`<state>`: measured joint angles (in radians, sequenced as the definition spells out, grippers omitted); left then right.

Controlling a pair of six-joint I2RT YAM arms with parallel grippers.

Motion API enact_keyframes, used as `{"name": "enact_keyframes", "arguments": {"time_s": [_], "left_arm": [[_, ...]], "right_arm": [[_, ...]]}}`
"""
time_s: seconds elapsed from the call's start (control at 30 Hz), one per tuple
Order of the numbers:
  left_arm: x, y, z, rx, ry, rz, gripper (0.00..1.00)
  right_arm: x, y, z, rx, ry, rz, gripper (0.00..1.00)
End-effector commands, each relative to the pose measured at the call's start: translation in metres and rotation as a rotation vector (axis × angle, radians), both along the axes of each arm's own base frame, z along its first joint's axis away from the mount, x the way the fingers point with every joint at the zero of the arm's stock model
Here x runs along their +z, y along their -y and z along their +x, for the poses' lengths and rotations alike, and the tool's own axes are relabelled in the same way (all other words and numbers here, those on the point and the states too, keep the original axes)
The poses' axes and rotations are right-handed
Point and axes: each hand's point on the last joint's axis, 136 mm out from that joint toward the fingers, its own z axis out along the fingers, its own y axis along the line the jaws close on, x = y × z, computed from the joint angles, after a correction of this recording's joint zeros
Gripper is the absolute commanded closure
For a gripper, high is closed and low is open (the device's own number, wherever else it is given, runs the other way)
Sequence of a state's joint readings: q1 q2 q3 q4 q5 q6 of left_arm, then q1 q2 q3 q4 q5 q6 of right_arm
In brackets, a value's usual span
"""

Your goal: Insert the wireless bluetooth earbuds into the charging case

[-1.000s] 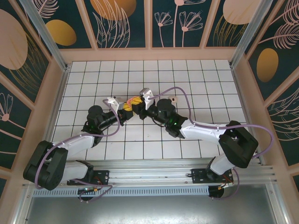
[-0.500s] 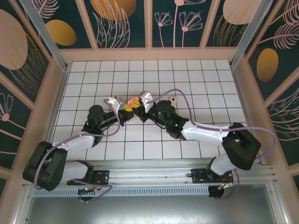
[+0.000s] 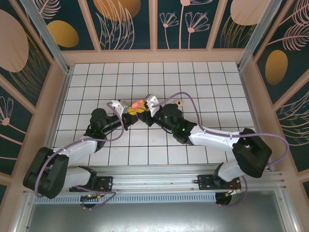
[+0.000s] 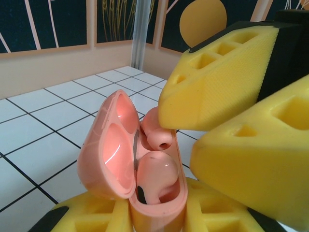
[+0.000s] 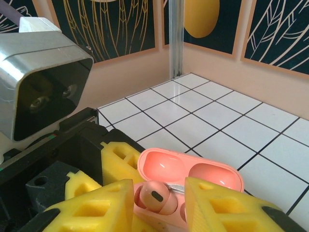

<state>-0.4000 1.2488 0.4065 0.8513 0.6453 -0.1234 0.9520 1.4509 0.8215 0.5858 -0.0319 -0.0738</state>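
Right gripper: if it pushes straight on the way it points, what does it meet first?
The right gripper would probably first meet the earbud between its jaws, sitting in the open charging case that the left gripper holds. Depth is unclear.

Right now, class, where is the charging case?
Mid-table in the top view, the charging case sits lid-open in the left claw, with the right claw just beside it.

I judged it robot test cell in lab. Saw white gridded tabletop (image 3: 212, 77) boxed in by printed wall panels (image 3: 120, 19), aluminium posts (image 3: 44, 34) at back corners, left arm (image 3: 77, 147) and right arm (image 3: 217, 137) bolted to metal rail (image 3: 159, 180) along near edge, lilac cables (image 3: 194, 110) looping off them.
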Motion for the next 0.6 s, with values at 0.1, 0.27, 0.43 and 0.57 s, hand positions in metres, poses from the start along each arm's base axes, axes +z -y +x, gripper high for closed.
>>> {"name": "enact_keyframes", "arguments": {"time_s": [0.1,0.27,0.43,0.57], "left_arm": [[0.034,0.002,0.003,-0.01,0.125,-0.025,0.76],[0.03,0.003,0.0,-0.022,0.132,-0.011,0.76],[0.028,0.004,-0.001,-0.032,0.133,0.0,0.76],[0.026,0.004,-0.002,-0.036,0.134,0.006,0.76]], "right_arm": [[0.008,-0.002,-0.015,0.055,0.007,0.002,0.61],[0.019,-0.001,-0.018,0.074,0.012,0.03,0.58],[0.028,0.001,-0.02,0.093,0.015,0.058,0.56],[0.04,0.004,-0.024,0.107,0.022,0.091,0.55]]}}
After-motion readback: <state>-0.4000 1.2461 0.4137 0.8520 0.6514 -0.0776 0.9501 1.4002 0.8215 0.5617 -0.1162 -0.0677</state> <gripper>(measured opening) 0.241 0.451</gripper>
